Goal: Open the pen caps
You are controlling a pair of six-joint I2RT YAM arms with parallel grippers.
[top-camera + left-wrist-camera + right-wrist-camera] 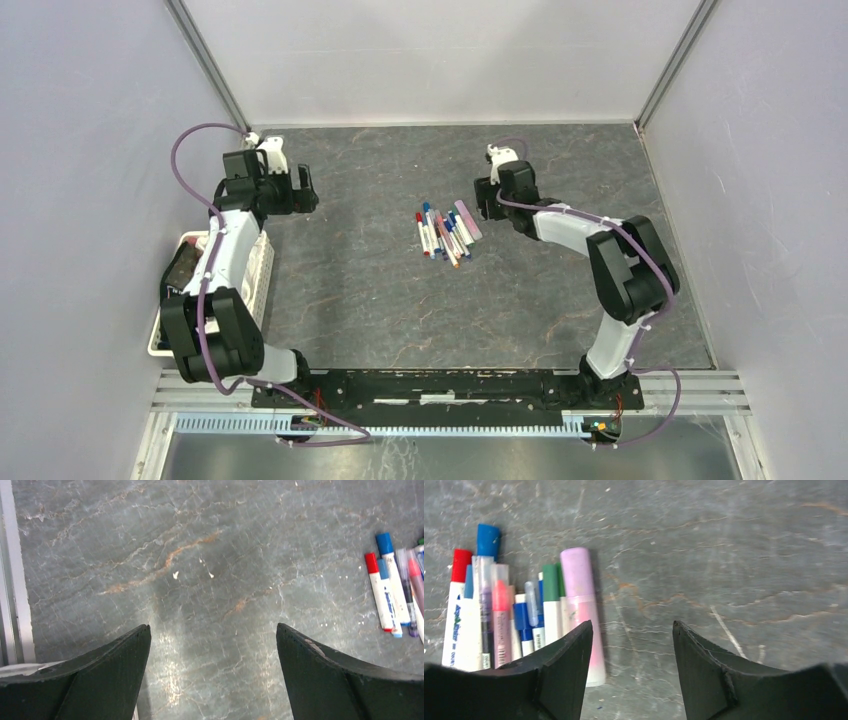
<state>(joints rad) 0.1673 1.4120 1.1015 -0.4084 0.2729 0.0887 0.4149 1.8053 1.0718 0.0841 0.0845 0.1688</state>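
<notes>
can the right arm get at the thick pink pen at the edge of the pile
Probably yes. The right gripper is open beside the thick pink pen, which lies on the pile's outer edge with bare grey table on one side; only the green-capped white pen crowds the other.

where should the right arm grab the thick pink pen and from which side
Thick pink pen: grip across the pale barrel below its lilac cap, from above. It lies flat at the row's edge, bare table on one side, a green-capped pen tight against the other.
</notes>
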